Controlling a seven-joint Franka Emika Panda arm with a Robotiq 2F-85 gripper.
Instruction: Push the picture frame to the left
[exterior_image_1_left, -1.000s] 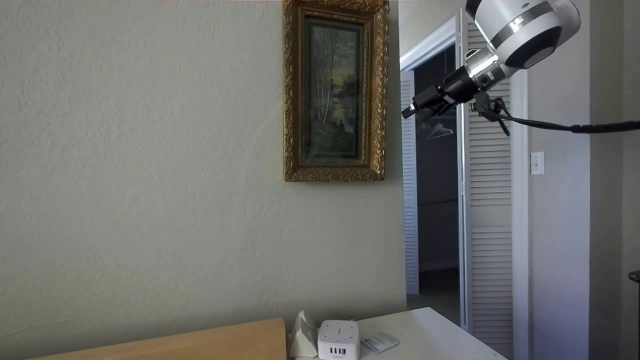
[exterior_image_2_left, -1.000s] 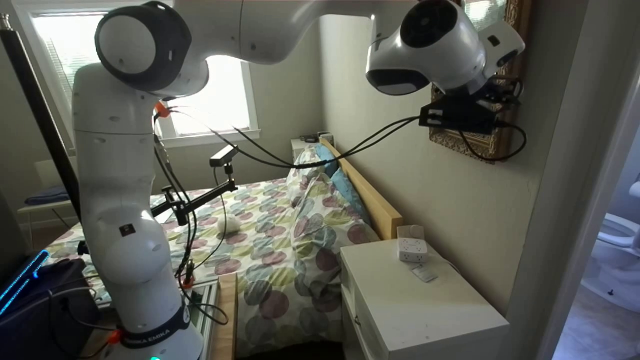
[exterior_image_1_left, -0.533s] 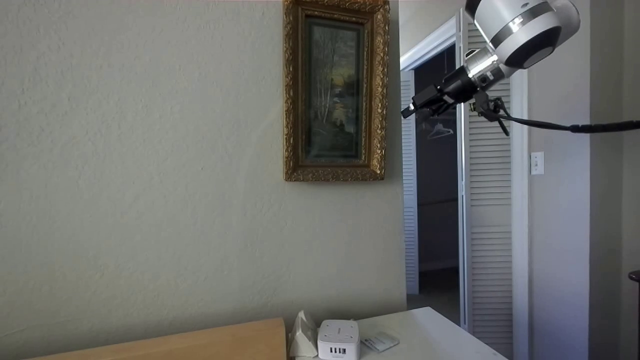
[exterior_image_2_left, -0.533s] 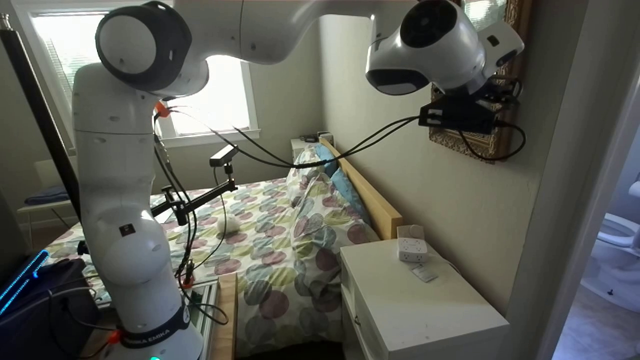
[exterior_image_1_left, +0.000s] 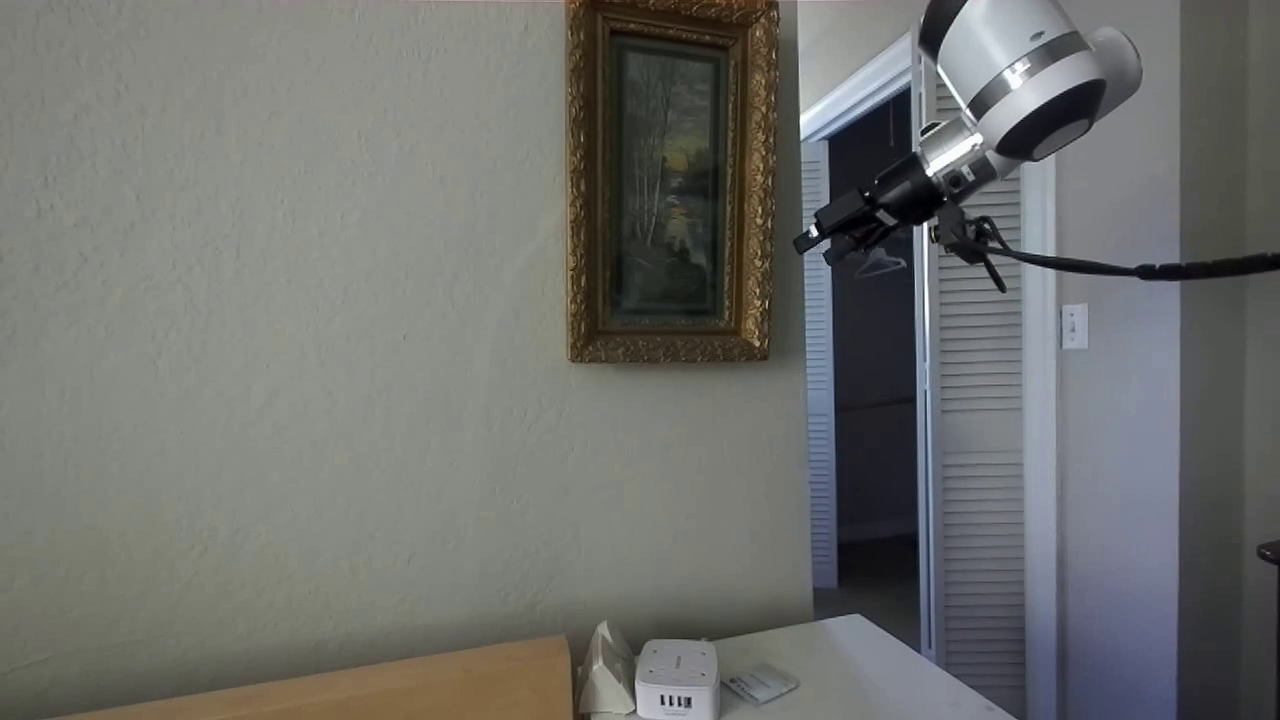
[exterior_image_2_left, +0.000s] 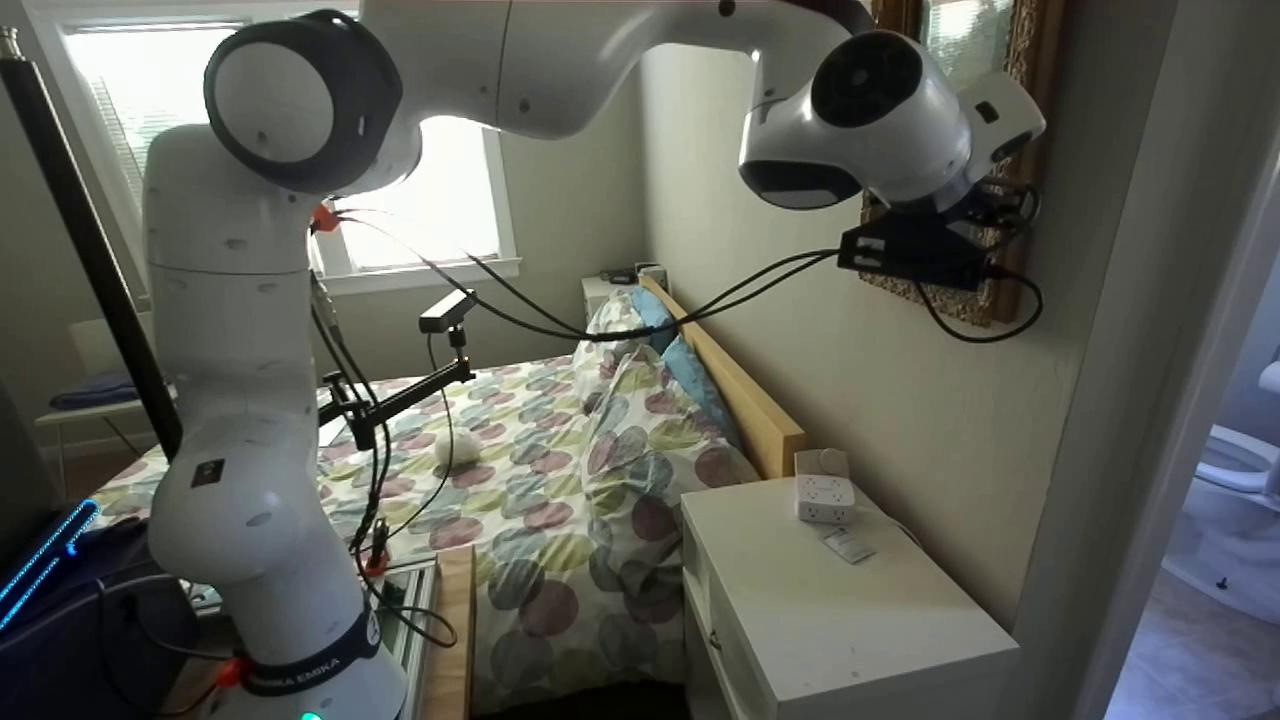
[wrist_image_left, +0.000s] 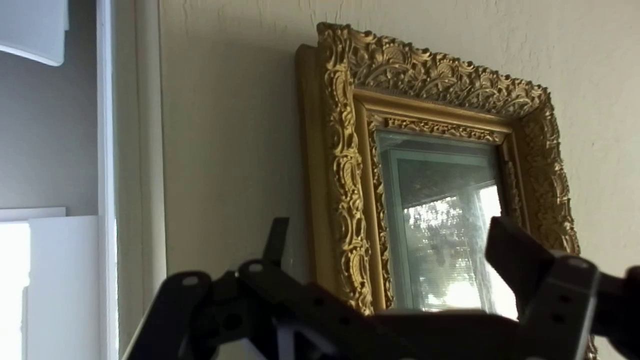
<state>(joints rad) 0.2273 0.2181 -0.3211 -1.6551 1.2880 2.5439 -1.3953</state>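
The picture frame, an ornate gold-brown carved frame around a dark greenish painting, hangs upright on the wall in an exterior view (exterior_image_1_left: 592, 200). In an exterior view it is partly hidden behind my arm (exterior_image_2_left: 1032, 70). It fills much of the wrist view (wrist_image_left: 347, 165), and its glass reflects a window. My gripper (exterior_image_1_left: 816, 245) is right of the frame with a visible gap. In the wrist view my gripper (wrist_image_left: 390, 240) is open with nothing between its fingers. One finger shows over the wall beside the frame's side, the other over the glass; contact cannot be told.
Below the frame a white dresser (exterior_image_2_left: 850, 620) holds a white power strip (exterior_image_2_left: 825, 498) and a small packet (exterior_image_2_left: 848, 545). A wooden headboard (exterior_image_2_left: 730, 380) and bed stand beside it. A doorway with a white louvered door (exterior_image_1_left: 980, 450) is right of the wall. Cables hang from my wrist.
My arm and gripper have moved down and slightly left in an exterior view, a little closer to the frame. The picture frame has not visibly moved.
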